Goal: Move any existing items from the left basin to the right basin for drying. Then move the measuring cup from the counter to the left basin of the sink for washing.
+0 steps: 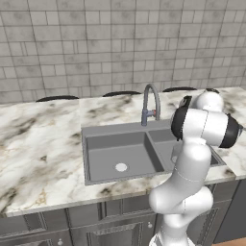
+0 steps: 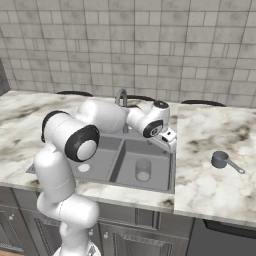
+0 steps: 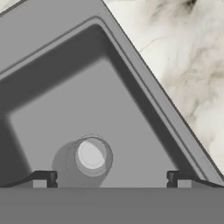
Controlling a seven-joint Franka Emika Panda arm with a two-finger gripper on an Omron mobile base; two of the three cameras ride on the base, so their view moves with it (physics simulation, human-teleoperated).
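Matte grey sink [image 2: 165, 186]; see-through tumbler [image 2: 143, 169]; veined marble counter [image 2: 210, 185].

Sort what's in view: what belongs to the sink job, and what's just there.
Job: tumbler standing in the right basin; left basin; measuring cup on the counter; gripper, open.
Just there: faucet; tiled wall.

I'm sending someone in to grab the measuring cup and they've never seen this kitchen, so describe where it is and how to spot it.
Start at the grey double sink with the arched faucet, then look at the marble counter on the narrower basin's side. The measuring cup stands alone there, small, dark grey and opaque. Its long straight handle sets it apart from the pale see-through tumbler, which stands in the narrower basin.
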